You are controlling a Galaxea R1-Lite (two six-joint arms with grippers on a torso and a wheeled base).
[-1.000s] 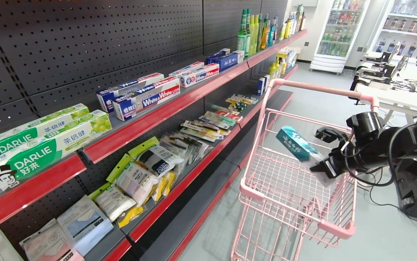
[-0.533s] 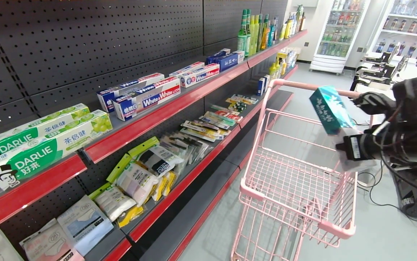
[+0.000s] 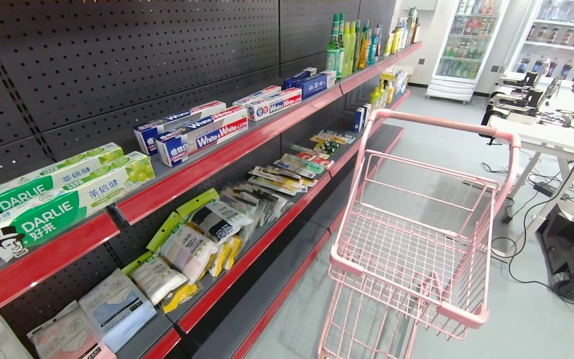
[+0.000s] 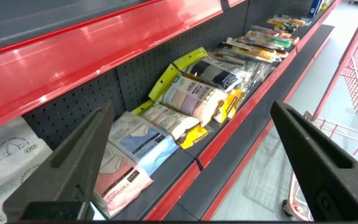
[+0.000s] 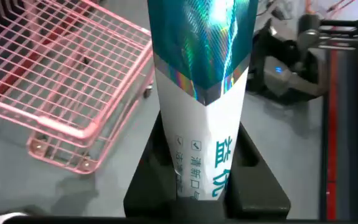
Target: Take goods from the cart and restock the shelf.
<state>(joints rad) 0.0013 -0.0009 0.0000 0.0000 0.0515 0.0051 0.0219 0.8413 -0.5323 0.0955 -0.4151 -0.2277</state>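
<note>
Right jaws are gripping a teal-and-white cardboard box [image 5: 203,68] outside the pink wire cart [image 3: 441,122], left jaws are gaping open, and the red-edged shelf [image 3: 207,168] is awaiting it.

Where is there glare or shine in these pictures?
Head view: pale light streaks run along the red shelf edge. Left wrist view: a white patch of glare lies on that edge too. Right wrist view: rainbow sheen on the teal box.

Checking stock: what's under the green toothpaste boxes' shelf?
Bagged packets and flat white packs lie on the lower shelf; the upper shelf's red edge hides anything farther back.
</note>
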